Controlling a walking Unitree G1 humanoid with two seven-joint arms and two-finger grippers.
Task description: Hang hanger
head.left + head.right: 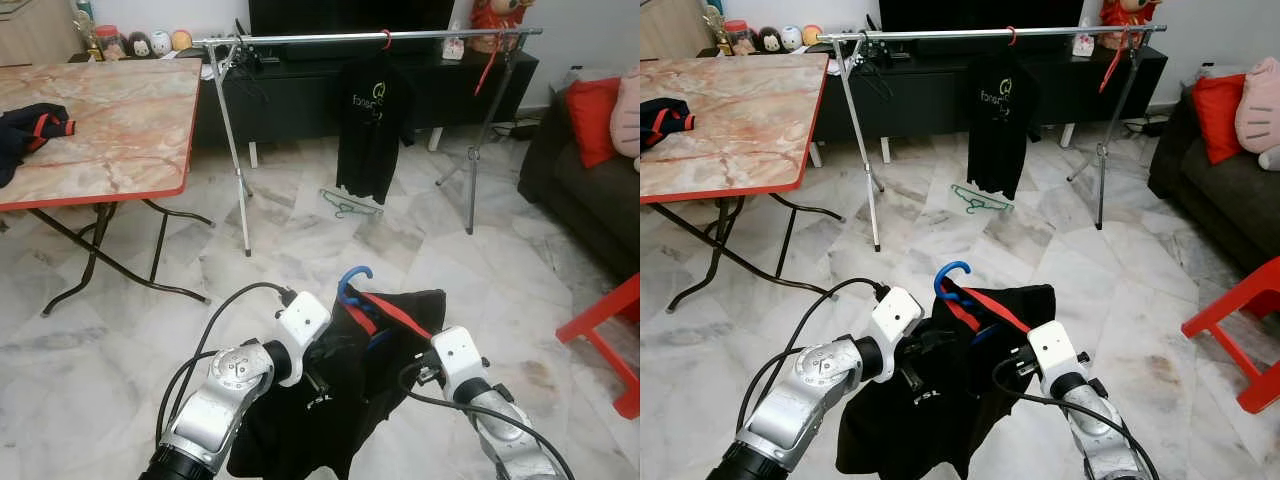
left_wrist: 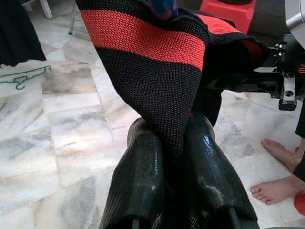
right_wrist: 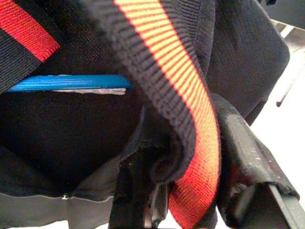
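A black shirt (image 1: 340, 400) with red-striped trim hangs on a blue hanger (image 1: 352, 277), held low in front of me between both arms. In the left wrist view my left gripper (image 2: 174, 138) is shut on the shirt's knitted black and red edge. My right gripper (image 3: 186, 157) is shut on the red-striped collar, with the blue hanger bar (image 3: 66, 82) just beyond its fingers. A silver clothes rail (image 1: 370, 37) spans the far side of the room. On it a black T-shirt (image 1: 372, 125) hangs from a red hanger.
A green hanger (image 1: 350, 205) lies on the marble floor under the rail. A red-edged folding table (image 1: 100, 120) with a dark garment (image 1: 25, 135) stands left. A dark sofa (image 1: 590, 190) and a red stool (image 1: 610, 330) are right. A person's bare feet (image 2: 276, 186) stand close by.
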